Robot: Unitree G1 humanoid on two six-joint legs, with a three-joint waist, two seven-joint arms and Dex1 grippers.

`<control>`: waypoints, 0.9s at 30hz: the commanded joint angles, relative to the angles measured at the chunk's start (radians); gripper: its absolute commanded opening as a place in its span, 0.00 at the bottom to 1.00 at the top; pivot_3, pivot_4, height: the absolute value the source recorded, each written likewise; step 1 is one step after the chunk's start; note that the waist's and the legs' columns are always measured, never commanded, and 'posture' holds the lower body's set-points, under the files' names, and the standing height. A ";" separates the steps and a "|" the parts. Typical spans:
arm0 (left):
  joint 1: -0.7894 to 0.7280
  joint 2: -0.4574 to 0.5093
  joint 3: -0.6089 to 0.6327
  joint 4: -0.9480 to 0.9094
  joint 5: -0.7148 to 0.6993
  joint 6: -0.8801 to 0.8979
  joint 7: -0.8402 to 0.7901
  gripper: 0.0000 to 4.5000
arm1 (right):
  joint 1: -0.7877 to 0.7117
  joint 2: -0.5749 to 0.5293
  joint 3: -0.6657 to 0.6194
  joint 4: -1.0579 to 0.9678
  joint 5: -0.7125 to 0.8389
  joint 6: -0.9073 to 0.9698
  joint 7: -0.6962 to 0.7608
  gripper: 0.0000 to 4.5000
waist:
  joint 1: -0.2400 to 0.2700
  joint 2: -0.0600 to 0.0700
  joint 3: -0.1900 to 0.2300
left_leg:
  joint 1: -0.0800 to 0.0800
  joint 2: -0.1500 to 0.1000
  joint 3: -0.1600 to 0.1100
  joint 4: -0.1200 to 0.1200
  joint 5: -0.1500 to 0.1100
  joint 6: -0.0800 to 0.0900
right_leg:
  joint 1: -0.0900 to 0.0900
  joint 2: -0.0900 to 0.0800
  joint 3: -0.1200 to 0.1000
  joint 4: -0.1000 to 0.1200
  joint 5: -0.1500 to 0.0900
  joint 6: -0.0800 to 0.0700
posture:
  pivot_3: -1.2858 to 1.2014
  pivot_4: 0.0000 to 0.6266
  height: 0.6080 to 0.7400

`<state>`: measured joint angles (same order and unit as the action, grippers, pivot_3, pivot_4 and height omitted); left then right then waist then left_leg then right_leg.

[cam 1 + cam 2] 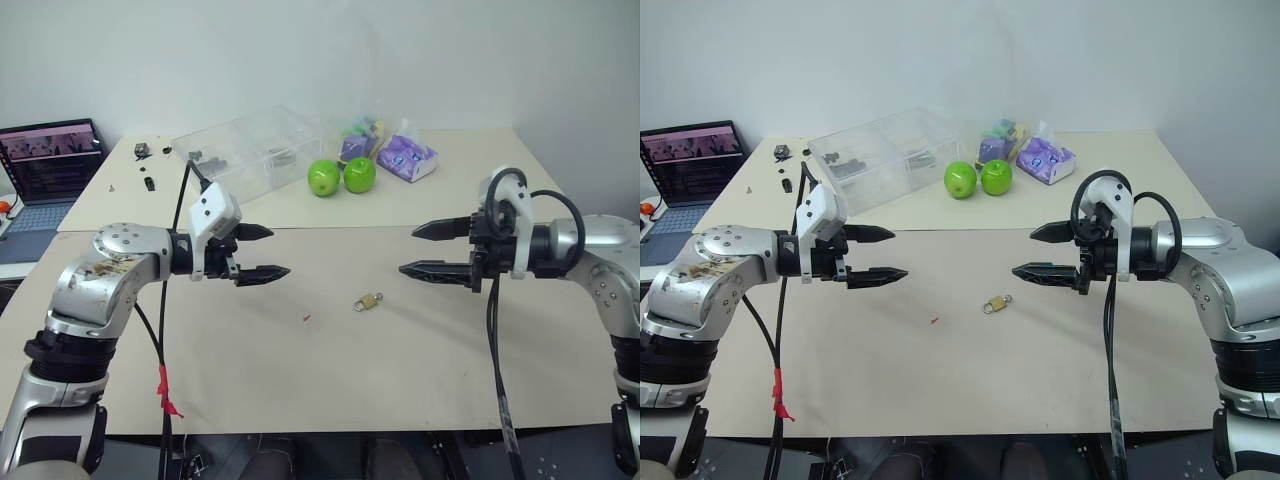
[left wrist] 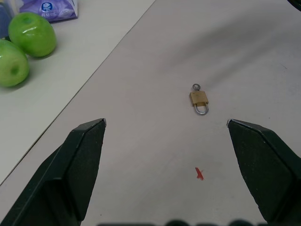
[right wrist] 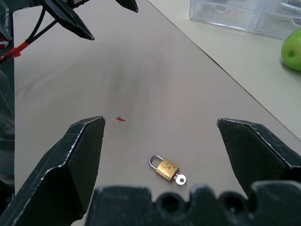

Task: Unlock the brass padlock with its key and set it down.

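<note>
The brass padlock (image 1: 368,301) lies flat on the beige table (image 1: 330,380) between my two arms, its silver shackle closed. The key (image 3: 180,179) sticks out of the padlock's base, its round silver head showing; it also appears beside the padlock (image 2: 199,98) as the key head (image 2: 196,86). My left gripper (image 1: 261,252) hovers above the table to the padlock's left, open and empty, pointing inward. Opposite it, my right gripper (image 1: 423,250) hangs open and empty to the padlock's right. Neither touches the padlock (image 3: 167,168).
Two green apples (image 1: 341,177) sit at the far middle beside a clear plastic box (image 1: 250,152) and purple packets (image 1: 405,157). A laptop (image 1: 48,170) stands at the far left. A small red mark (image 1: 307,318) lies on the table near the padlock.
</note>
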<state>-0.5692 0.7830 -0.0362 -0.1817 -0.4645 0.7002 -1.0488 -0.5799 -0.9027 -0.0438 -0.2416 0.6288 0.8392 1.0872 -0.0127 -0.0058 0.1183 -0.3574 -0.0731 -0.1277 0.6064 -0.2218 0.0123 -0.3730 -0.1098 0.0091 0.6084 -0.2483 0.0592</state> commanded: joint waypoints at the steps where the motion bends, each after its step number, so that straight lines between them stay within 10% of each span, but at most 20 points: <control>1: -0.004 0.014 0.019 -0.012 0.000 -0.018 -0.004 0.98 | -0.003 -0.006 -0.008 -0.026 -0.012 -0.028 -0.010 1.00 | 0.000 0.000 0.000 | 0.000 0.000 0.000 0.000 0.000 0.000 | 0.000 0.000 0.000 0.000 0.000 0.000 | 0.52 0.24 1.00; 17: -0.115 -0.111 -0.101 0.124 0.043 -0.077 -0.038 0.98 | 0.105 -0.096 -0.015 -0.116 -0.083 -0.054 -0.038 1.00 | 0.007 -0.001 0.000 | 0.000 0.000 0.000 0.000 0.000 0.000 | 0.000 0.000 0.000 -0.001 0.000 0.000 | 0.52 0.24 1.00; 27: -0.175 -0.407 -0.317 0.232 0.237 -0.115 0.129 0.98 | 0.224 -0.109 -0.107 -0.196 -0.084 -0.033 -0.136 1.00 | 0.018 -0.002 0.001 | 0.000 -0.001 0.003 0.002 -0.001 0.002 | 0.002 0.000 0.002 -0.002 0.001 0.000 | 0.52 0.24 1.00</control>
<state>-0.7376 0.3949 -0.3412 0.0913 -0.2347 0.5570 -0.9427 -0.3655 -1.0024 -0.0940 -0.3927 0.5403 0.7985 0.9746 0.0057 -0.0074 0.1189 -0.3578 -0.0738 -0.1241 0.6085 -0.2237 0.0152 -0.3711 -0.1102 0.0115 0.6058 -0.2476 0.0593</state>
